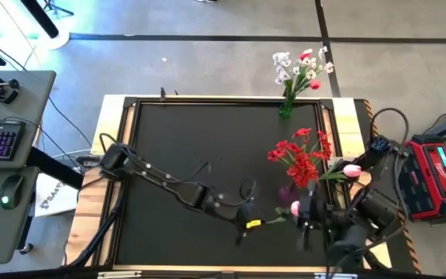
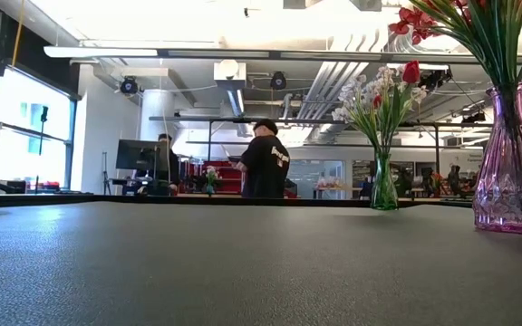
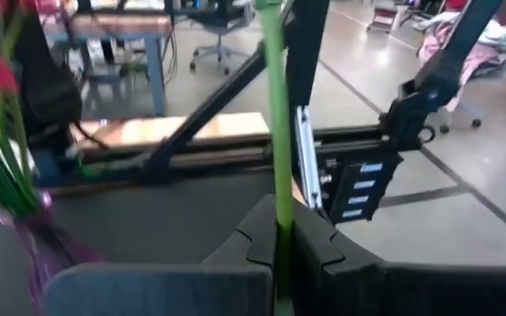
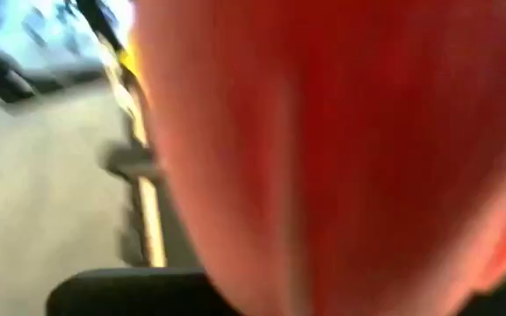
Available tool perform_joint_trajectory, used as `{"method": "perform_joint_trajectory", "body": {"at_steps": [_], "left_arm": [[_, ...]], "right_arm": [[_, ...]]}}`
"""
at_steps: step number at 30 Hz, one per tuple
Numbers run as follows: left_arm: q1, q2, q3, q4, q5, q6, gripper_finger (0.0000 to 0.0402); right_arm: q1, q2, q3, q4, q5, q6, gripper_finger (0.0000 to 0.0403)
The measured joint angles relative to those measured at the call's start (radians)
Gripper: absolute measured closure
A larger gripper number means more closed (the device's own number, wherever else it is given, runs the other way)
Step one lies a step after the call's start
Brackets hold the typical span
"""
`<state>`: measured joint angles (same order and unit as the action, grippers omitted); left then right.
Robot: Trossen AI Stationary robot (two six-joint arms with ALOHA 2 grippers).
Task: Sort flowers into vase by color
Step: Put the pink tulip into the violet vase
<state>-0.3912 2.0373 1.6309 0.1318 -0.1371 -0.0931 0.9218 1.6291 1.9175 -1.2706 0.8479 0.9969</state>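
The left gripper (image 1: 248, 223) stands over the near middle of the dark table mat (image 1: 192, 155). Its fingers are closed together on a thin green stem (image 3: 275, 132), which rises straight up between them in the left wrist view. In the high view this stem runs to the right, to a pink tulip blossom (image 1: 294, 208) just beside the right gripper (image 1: 310, 217). The right gripper is shut too, at the near right of the table, and its wrist camera shows only a big pink-red blur very close to the lens (probably this same blossom). Whether it really clamps the flower I cannot tell; it looks like a handover between the two arms.

At the far edge of the table, right of the middle, stands a slim green glass vase (image 2: 383, 186) with white-lavender sprigs and two red-pink blooms. Nearer and more to the right stands a purple ribbed glass vase (image 2: 512, 163) with the bunch of red blossoms (image 1: 300, 155) and one pink tulip (image 1: 352, 170).

My judgement is that the sorting is nearly finished: I see no flower lying loose on the mat, and only the held tulip is left to place.

At the right stands a red case (image 1: 440, 174) with a small white label, but the writing is too small to read.
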Motion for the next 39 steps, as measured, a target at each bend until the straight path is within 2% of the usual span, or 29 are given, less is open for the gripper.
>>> {"method": "perform_joint_trajectory", "body": {"at_steps": [2,4,7,13,19,23,27,33,39], "left_arm": [[0.000,0.025,0.000,0.007,-0.002,-0.034,0.0400],[0.007,0.047,0.002,0.015,-0.013,-0.064,0.0400],[0.019,0.076,0.001,0.010,-0.010,-0.107,0.0388],[0.037,0.086,-0.001,0.058,-0.015,-0.160,0.0306],[0.065,0.086,-0.001,0.055,-0.155,-0.167,0.0218],[0.099,0.097,0.000,0.078,-0.164,-0.185,0.0186],[0.130,0.128,0.000,0.128,-0.156,-0.181,0.0167],[0.154,0.217,0.000,0.216,-0.158,-0.105,0.0148],[0.185,0.283,0.001,0.365,-0.175,-0.080,0.0141]], "right_arm": [[0.001,0.000,0.000,-0.141,-0.053,0.097,0.0402],[0.010,0.000,0.000,-0.249,-0.058,0.168,0.0402],[0.031,-0.014,-0.006,-0.295,-0.034,0.201,0.0403],[0.041,-0.042,0.010,-0.284,0.013,0.164,0.0403],[0.042,-0.055,0.013,-0.301,-0.007,0.123,0.0403],[0.037,-0.059,0.013,-0.300,0.075,0.075,0.0403],[-0.002,-0.069,0.013,-0.300,0.120,0.022,0.0403],[-0.056,-0.079,0.013,-0.300,0.089,-0.078,0.0403],[-0.080,-0.120,0.013,-0.300,0.069,-0.108,0.0403]]}}
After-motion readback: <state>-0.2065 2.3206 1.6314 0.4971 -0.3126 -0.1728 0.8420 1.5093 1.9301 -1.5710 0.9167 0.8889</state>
